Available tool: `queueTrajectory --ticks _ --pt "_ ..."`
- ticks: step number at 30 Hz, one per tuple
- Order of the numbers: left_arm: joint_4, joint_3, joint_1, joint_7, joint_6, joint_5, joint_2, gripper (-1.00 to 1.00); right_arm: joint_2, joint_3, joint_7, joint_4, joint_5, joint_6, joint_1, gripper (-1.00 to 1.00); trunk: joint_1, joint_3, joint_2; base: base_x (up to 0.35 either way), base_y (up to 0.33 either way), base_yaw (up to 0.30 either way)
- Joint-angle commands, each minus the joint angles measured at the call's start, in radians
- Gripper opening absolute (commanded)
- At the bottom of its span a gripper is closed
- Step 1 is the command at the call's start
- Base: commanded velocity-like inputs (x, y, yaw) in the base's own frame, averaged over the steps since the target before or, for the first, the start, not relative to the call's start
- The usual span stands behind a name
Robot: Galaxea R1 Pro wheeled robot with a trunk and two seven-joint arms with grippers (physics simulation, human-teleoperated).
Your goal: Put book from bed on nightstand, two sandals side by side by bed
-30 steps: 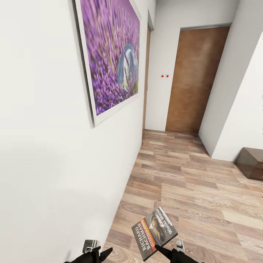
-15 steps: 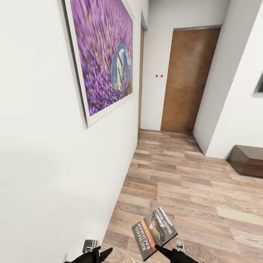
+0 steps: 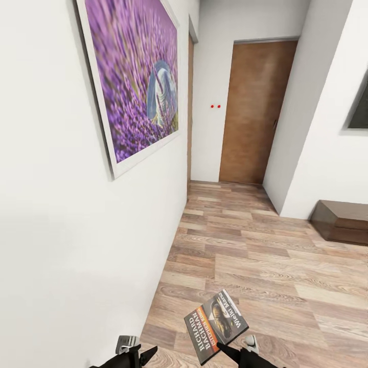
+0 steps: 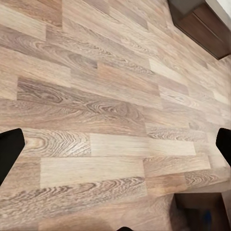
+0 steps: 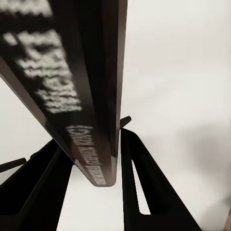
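Floor [image 3: 266, 255]: brown wood planks fill the lower right of the head view and run back to the far wall; the left wrist view looks down on the same planks.
Walls [image 3: 56, 245]: plain white; one takes up the whole left side of the head view, another stands at the right.
Picture [image 3: 138, 76]: large white-framed print of purple flowers, hung on the left wall in the upper left of the frame.
Door [image 3: 253, 110]: brown wood, closed, upper centre, at the end of the passage; two small red dots [image 3: 215, 106] sit on the wall just left of it.
Wall panel [image 3: 360, 107]: a dark-framed edge at the right border.
Cabinet [image 3: 342, 221]: low and dark brown, on the floor against the right wall.
Book [image 3: 216, 324]: bottom centre of the head view, held above the floor, cover up, tilted, white "RICHARD BACHMAN" lettering legible.
Right fingers [image 5: 139, 183]: closed on the lower edge of the book, one black finger on each side of its spine in the right wrist view.
Left fingers [image 4: 9, 151]: spread wide at the two side edges of the left wrist view, with bare floor between them and nothing held.
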Motion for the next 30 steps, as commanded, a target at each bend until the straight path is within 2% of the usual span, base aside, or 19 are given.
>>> queueTrajectory --ticks 1,7,18,30 --pt "0.001 -0.006 -0.001 -0.002 -0.005 0.005 0.000 1.00 0.000 -0.009 0.004 0.000 0.005 0.010 -0.001 -1.00 0.000 -0.001 -0.001 0.000 0.000 -0.005" --pt "0.001 -0.006 -0.001 0.000 -0.005 0.004 0.000 1.00 0.000 -0.009 0.004 0.000 0.005 0.010 -0.001 -1.00 0.000 -0.001 -0.001 0.008 0.000 -0.002" --pt "0.001 -0.006 -0.001 -0.002 -0.005 0.005 0.000 1.00 0.000 -0.009 0.004 0.000 0.005 0.011 -0.001 -1.00 0.000 -0.001 -0.001 0.126 0.000 -0.005" --pt "0.001 -0.006 -0.001 -0.002 -0.005 0.005 0.000 1.00 0.000 -0.008 0.004 0.000 0.005 0.010 -0.001 -1.00 0.000 -0.001 -0.001 0.002 0.000 -0.224"
